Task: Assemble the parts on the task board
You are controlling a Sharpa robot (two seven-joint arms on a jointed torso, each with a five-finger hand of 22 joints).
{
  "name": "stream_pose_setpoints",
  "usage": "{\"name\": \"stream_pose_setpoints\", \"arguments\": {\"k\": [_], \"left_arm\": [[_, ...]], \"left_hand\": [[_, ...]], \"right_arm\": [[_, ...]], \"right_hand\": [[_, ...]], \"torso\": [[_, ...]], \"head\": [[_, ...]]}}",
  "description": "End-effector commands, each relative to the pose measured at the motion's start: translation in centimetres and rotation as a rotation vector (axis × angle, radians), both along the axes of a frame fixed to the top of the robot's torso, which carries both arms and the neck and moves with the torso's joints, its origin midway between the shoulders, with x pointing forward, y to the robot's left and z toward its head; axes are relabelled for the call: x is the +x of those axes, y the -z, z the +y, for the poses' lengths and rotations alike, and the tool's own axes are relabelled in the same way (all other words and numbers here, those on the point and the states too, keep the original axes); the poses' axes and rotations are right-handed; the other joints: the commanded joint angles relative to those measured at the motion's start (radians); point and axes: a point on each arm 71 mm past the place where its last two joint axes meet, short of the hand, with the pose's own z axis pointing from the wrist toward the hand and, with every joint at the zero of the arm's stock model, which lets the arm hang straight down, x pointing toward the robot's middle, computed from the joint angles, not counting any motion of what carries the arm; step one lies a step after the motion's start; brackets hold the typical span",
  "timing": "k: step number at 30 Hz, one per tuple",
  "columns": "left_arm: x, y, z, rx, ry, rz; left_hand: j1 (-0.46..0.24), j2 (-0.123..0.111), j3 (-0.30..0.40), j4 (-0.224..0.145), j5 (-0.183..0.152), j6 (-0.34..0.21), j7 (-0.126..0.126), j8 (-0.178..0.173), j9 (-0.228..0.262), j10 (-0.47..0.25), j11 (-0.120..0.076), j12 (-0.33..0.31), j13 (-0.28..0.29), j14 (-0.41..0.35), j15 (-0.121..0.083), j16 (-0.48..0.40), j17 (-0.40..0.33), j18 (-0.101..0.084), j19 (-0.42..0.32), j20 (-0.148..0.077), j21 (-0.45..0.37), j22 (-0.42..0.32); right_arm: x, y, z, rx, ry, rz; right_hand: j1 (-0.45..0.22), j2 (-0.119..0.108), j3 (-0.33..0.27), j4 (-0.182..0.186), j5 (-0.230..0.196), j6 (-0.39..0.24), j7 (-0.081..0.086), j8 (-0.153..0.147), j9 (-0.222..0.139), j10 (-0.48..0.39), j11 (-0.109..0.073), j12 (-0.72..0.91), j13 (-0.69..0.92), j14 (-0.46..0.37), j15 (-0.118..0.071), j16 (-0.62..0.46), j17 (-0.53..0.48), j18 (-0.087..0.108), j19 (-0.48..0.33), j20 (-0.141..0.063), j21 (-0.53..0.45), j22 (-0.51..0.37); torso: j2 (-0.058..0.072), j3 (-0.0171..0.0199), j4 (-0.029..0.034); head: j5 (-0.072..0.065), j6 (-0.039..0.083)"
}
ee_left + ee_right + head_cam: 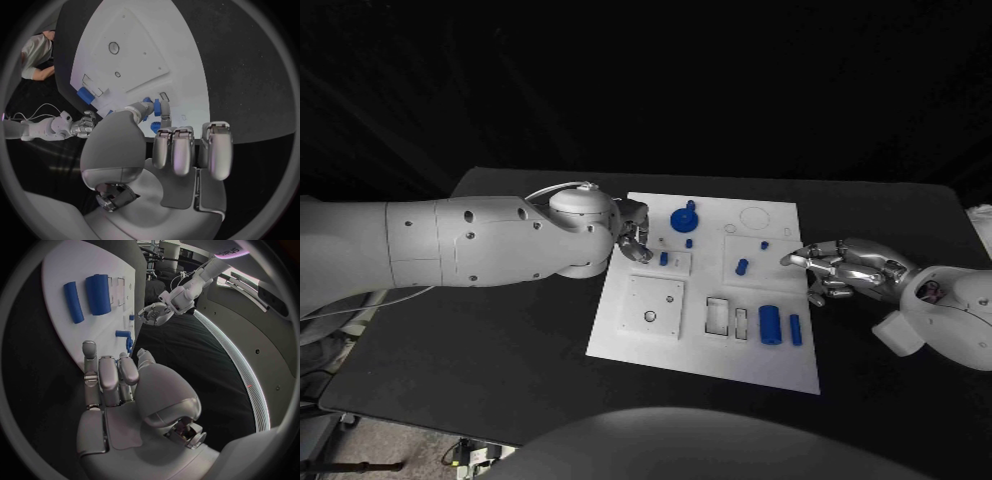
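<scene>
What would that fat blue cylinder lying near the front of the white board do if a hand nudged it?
The fat blue cylinder lies on its side on the task board, so a sideways nudge would probably roll it. Its smooth round surface looks rather slippery for fingers. It looks rigid, likely plastic and light, though the pictures cannot confirm weight.
</scene>
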Motion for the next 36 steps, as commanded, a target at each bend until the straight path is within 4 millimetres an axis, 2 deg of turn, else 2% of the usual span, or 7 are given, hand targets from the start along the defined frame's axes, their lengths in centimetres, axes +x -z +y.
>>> {"name": "stream_pose_setpoints", "arguments": {"k": [1, 15, 36], "left_arm": [[-0.2, 0.5, 0.5, 0.067, -0.125, 0.092], [0.0, 0.9, -0.2, 0.101, -0.122, 0.079], [0.5, 0.8, 1.2, 0.105, -0.160, -0.006]], "left_hand": [[-0.003, 0.009, -0.008, 0.000, 0.006, 0.014, -0.004, 0.089, 0.001, 0.102, -0.004, 0.002, 0.263, 0.105, -0.008, 0.002, 0.263, -0.007, 0.089, -0.007, -0.006, 0.253], [-0.007, 0.019, -0.019, -0.001, 0.015, 0.005, 0.001, 0.067, -0.006, 0.102, -0.003, 0.002, 0.263, 0.105, -0.007, 0.002, 0.263, -0.003, 0.080, -0.007, -0.023, 0.247], [-0.015, 0.022, -0.032, 0.004, 0.008, 0.005, 0.004, 0.049, -0.013, 0.102, 0.000, 0.002, 0.263, 0.105, -0.006, 0.002, 0.263, -0.002, 0.078, -0.006, -0.027, 0.246]], "right_arm": [[-0.1, 0.0, 0.1, 0.004, -0.007, 0.001], [-0.1, 0.0, 0.1, 0.005, -0.009, 0.002], [0.0, 0.1, 0.2, 0.005, -0.014, 0.006]], "right_hand": [[0.010, -0.002, 0.007, -0.002, 0.006, 0.007, 0.002, -0.005, -0.002, -0.007, 0.002, -0.006, -0.002, -0.007, -0.002, 0.002, -0.002, 0.008, -0.009, 0.001, -0.004, 0.047], [0.015, -0.003, 0.014, -0.006, 0.017, 0.008, 0.002, -0.007, -0.003, -0.009, 0.002, -0.006, -0.003, -0.008, -0.002, 0.003, -0.003, 0.008, -0.011, 0.001, -0.006, 0.047], [0.019, -0.003, 0.020, -0.009, 0.026, 0.007, 0.002, -0.009, -0.005, -0.011, 0.001, -0.008, -0.005, -0.011, -0.002, 0.002, -0.004, 0.009, -0.014, 0.001, -0.008, 0.046]], "torso": [[0.000, -0.0005, 0.0002], [0.000, -0.0009, 0.0009], [0.000, -0.0008, 0.0012]], "head": [[-0.001, 0.000], [0.002, 0.000], [0.003, 0.000]]}}
